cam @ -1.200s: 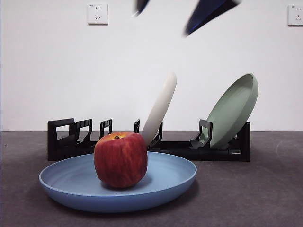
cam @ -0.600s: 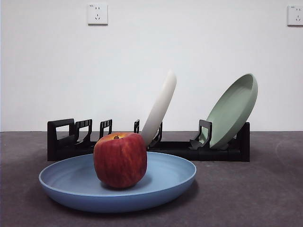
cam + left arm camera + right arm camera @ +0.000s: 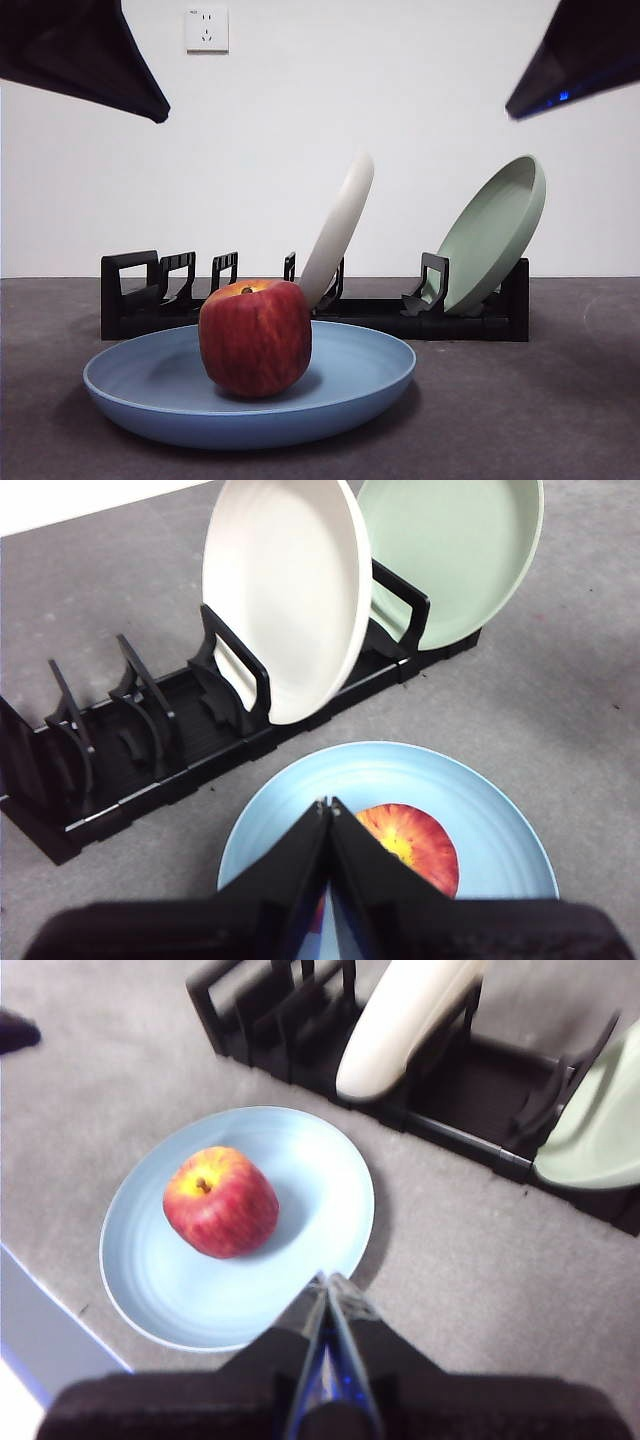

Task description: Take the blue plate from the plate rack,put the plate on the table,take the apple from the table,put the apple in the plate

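low front camera, 2 overhead wrist cameras

3 plates: blue plate (image 3: 330, 375), cream plate (image 3: 340, 225), green plate (image 3: 495, 230); 1 apple (image 3: 255, 337); 1 plate rack (image 3: 150, 295); 1 wall socket (image 3: 206, 29); 2 grippers: left gripper (image 3: 328, 806), right gripper (image 3: 327, 1280)

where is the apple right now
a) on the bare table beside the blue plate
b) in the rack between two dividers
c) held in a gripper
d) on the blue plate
d: the apple sits on the blue plate, which lies flat on the table in front of the plate rack; both wrist views show it there with neither gripper touching it.
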`<state>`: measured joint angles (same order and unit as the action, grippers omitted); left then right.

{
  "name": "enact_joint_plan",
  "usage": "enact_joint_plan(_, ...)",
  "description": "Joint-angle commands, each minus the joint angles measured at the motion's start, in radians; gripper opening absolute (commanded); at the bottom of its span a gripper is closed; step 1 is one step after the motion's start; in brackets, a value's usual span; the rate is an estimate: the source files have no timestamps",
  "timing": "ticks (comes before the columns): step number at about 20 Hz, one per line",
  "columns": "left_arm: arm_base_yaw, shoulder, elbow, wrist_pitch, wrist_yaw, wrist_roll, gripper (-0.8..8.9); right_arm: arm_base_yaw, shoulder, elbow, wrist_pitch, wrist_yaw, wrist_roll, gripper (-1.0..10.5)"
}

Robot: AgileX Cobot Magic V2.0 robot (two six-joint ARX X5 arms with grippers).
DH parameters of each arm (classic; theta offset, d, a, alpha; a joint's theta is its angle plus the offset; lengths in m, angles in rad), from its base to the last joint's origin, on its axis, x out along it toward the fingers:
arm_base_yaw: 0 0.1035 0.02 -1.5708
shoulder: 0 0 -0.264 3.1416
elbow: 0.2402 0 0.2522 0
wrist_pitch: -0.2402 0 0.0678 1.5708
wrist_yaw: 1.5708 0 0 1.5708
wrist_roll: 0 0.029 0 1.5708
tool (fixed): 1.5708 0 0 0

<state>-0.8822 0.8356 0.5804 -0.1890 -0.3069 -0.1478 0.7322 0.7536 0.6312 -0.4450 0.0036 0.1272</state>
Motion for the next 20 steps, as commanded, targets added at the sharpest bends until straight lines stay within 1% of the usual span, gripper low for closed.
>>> enact_joint_plan(1,0.001,-0.004,-0.002,0.011,-0.002,-0.009,-0.03,0.0,0.01,-0.001,0.016,0.002,0.012,-0.1)
enact_joint_plan(12,0.0,-0.014,-0.002,0.001,-0.002,-0.006,-0.03,0.0,0.007,-0.001,0.015,0.003,0.011,-0.1)
enact_joint_plan(14,0.021,-0.06,-0.002,-0.01,-0.047,0.088,-0.03,0.0,0.006,-0.001,0.015,0.002,0.011,-0.1)
enact_joint_plan(15,0.038,-0.09,-0.002,-0.009,-0.052,0.105,-0.03,0.0,0.006,-0.001,0.015,0.003,0.011,-0.1)
enact_joint_plan(17,0.119,-0.161,-0.006,-0.004,-0.045,0.115,-0.03,0.0,0.006,-0.001,0.015,0.002,0.011,-0.1)
enact_joint_plan(20,0.327,-0.29,-0.052,0.002,0.112,0.115,-0.03,0.0,0.006,-0.001,0.015,0.003,0.011,-0.1)
